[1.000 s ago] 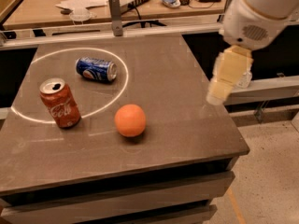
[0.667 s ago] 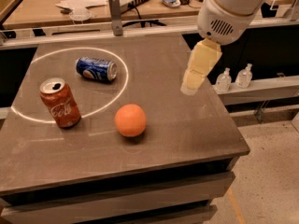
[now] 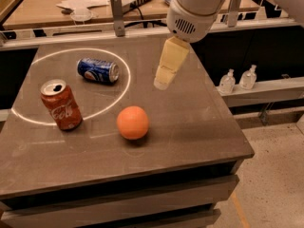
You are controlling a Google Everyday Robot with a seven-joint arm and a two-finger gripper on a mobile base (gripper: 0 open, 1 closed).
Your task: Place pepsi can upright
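The pepsi can [image 3: 98,70] is dark blue with silver ends and lies on its side at the back left of the grey table [image 3: 199,127], inside a ring of light. My gripper [image 3: 164,81] hangs from the white arm above the table's middle, to the right of the can and apart from it. It holds nothing.
A red Coca-Cola can [image 3: 61,103] stands upright at the left. An orange [image 3: 133,122] sits in front of the middle. Two small clear bottles [image 3: 237,80] stand on a shelf to the right. A cluttered desk [image 3: 95,4] runs behind the table.
My gripper has moved left from the table's right edge to above its middle, closer to the pepsi can. The cans and the orange have not moved.
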